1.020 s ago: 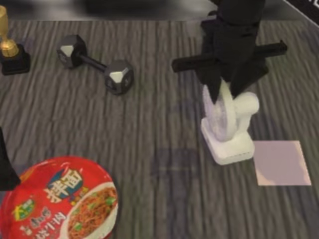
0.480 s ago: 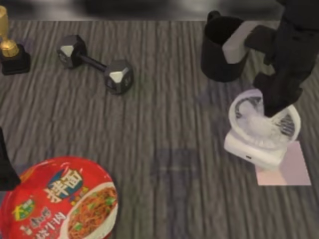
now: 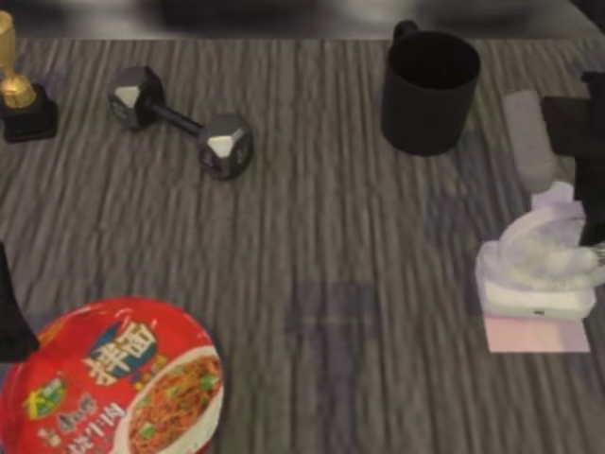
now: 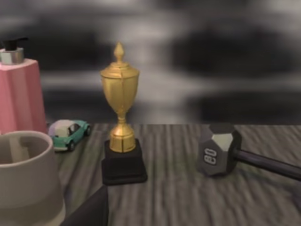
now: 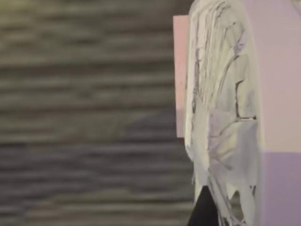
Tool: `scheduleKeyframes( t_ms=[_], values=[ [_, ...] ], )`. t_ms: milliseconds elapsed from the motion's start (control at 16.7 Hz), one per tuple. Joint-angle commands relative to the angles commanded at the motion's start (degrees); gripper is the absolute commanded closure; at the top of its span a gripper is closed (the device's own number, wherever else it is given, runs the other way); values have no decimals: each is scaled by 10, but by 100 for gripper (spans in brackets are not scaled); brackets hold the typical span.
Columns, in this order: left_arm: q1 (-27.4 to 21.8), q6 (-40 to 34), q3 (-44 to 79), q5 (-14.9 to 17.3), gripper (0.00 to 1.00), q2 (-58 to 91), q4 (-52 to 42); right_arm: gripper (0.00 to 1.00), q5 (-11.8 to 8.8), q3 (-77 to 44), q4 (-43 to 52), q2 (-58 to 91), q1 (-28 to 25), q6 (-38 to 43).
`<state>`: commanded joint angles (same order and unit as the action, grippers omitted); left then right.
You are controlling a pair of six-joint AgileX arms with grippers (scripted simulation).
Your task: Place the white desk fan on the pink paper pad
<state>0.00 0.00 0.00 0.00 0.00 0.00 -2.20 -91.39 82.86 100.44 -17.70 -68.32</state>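
The fan (image 3: 541, 265) now sits at the right edge of the top view, further right than half a second ago, when it was tilted with its base only at the upper-left corner of the pad (image 3: 537, 333). A second ago it stood clear of the pad, to its left. Now its squarish base covers the pad's upper part, and just a pink strip shows along the bottom. The right arm has swung off too: a moment back it hung right over the fan, now only a dark piece of it shows at the right edge, above the fan, and the right gripper (image 3: 594, 227) is mostly out of frame, so I cannot tell whether it grips the fan or has let go.

The fan reads all white, grille head round and ribbed, leaning over its base. In the right wrist view the grille (image 5: 221, 117) fills the right half, pink pad (image 5: 180, 75) behind it.

The mug (image 3: 430, 90), dumbbell (image 3: 180, 121), trophy (image 3: 19, 90) and noodle bowl (image 3: 118, 383) keep their places. The left arm stays parked at the lower left edge.
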Motion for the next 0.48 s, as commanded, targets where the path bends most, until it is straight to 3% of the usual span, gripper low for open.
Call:
scheduleKeyframes(
  t_ms=[180,480],
  values=[
    [0,0,0,0,0,0,0,100,12,30,-21,-15,11,-48],
    [0,0,0,0,0,0,0,100,12,32,-22,-14,9,-51]
  ],
)
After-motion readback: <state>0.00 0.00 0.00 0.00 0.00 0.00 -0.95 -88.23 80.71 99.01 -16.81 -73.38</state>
